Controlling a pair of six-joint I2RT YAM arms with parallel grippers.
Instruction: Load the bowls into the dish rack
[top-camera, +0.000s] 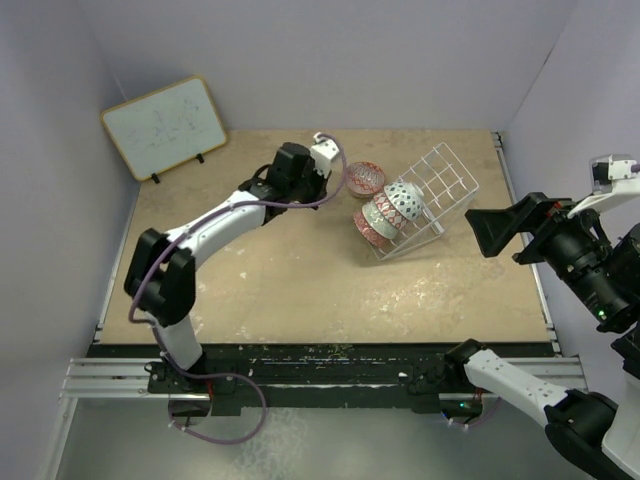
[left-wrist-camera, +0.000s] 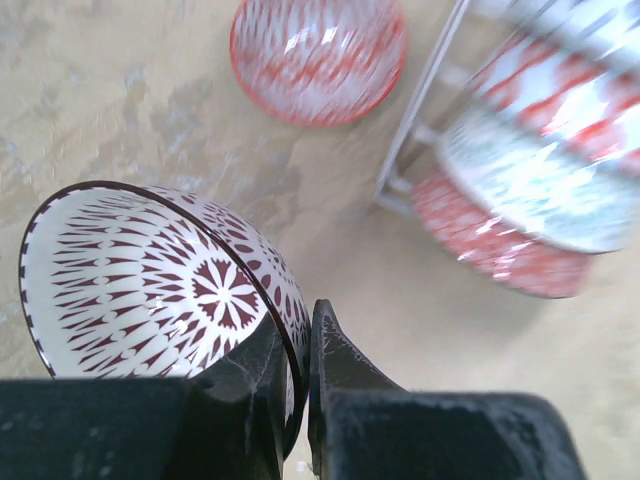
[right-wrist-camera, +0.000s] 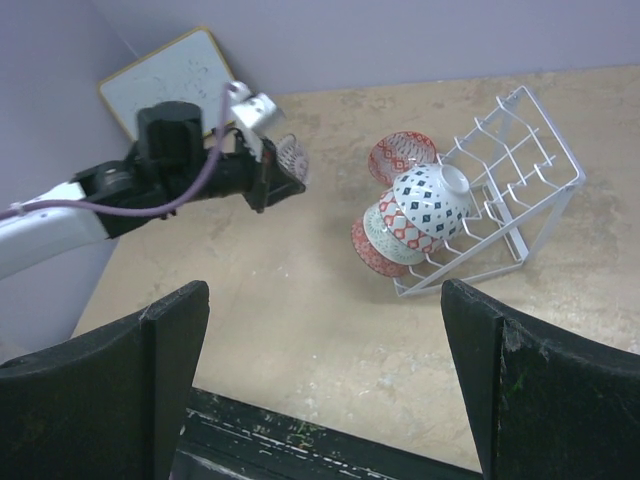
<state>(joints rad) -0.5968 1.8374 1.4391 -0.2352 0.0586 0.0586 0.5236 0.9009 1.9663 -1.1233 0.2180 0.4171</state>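
No legible txt anywhere; whiteboard scribbles too faint to read.

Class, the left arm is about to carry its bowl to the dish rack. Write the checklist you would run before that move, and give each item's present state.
1. Left gripper clamped on the rim of the maroon-patterned bowl: ok.
2. Held bowl lifted off the table: ok.
3. Straight path to the dish rack free: not ok, a red bowl sits on the table just in front of it.
4. Free slots in the rack: ok, the stacked bowls fill only the near end.
5. Right gripper open and away from the rack: ok.
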